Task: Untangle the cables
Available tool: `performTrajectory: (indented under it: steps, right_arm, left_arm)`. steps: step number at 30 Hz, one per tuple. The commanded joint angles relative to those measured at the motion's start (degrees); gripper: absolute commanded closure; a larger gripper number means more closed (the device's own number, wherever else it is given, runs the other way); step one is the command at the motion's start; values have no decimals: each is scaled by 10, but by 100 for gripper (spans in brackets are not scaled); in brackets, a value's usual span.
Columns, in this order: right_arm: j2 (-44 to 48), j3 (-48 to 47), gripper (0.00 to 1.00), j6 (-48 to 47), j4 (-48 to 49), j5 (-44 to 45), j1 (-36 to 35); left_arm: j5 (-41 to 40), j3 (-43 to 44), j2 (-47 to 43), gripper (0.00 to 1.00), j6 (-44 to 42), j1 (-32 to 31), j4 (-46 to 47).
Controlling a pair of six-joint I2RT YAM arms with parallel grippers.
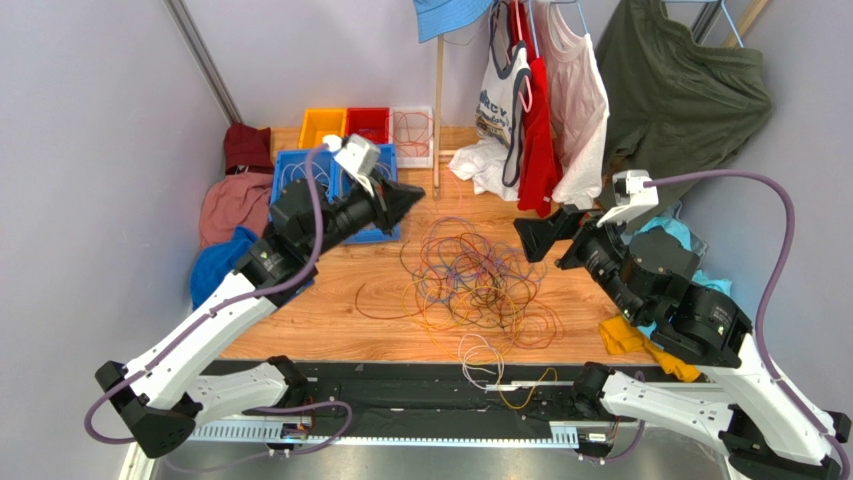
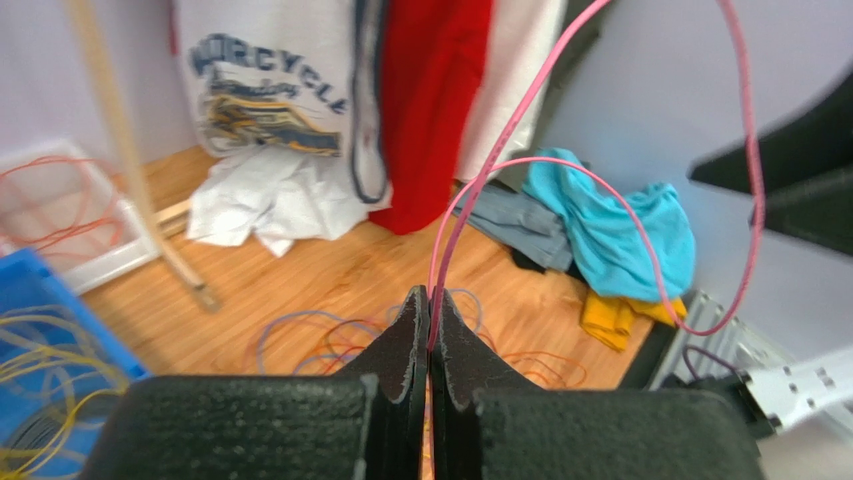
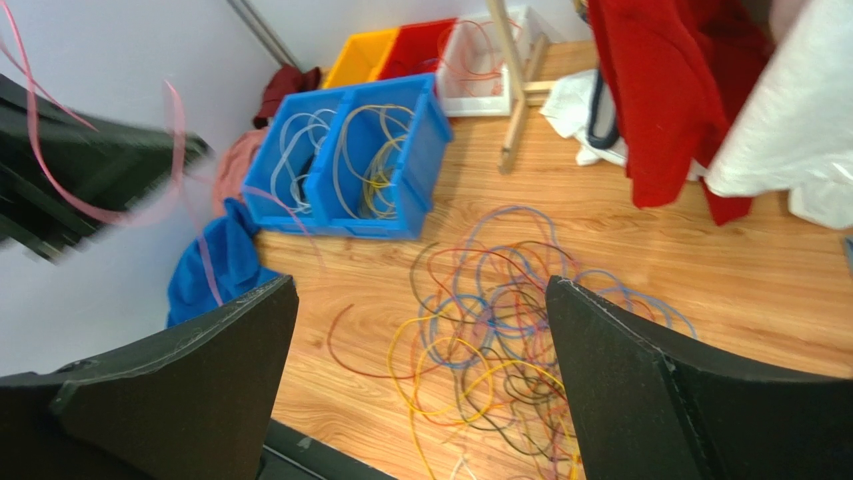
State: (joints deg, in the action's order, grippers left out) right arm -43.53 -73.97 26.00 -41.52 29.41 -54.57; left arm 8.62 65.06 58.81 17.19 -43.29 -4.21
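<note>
Left wrist view: left claw [image 2: 429, 298] is pinching a pink cable [image 2: 504, 130] mid-frame. Right claw [image 3: 420, 290] is gaping wide, facing tangled cables [image 3: 481, 300].

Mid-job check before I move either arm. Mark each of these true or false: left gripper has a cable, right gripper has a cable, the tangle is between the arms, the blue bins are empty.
1. The left gripper is shut on a pink cable. True.
2. The right gripper is clamped on a cable. False: its jaws stand wide open with nothing between them.
3. The pile of cables lies on the table between the two grippers. True.
4. The blue bins are empty. False: they hold yellow and white cables.
</note>
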Motion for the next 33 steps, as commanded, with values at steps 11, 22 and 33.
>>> performTrajectory:
  steps: [11,22,33]
  right_arm:
    - [105,187,3,47,62,-25,0]
    - [136,349,5,87,135,-63,0]
    - [73,420,9,121,203,-141,-1]
  left_arm:
    - [-84,510,223,100,-5,92,-192]
    - [-205,754,378,100,-104,102,-56]
    - [-179,787,473,100,-139,147,131]
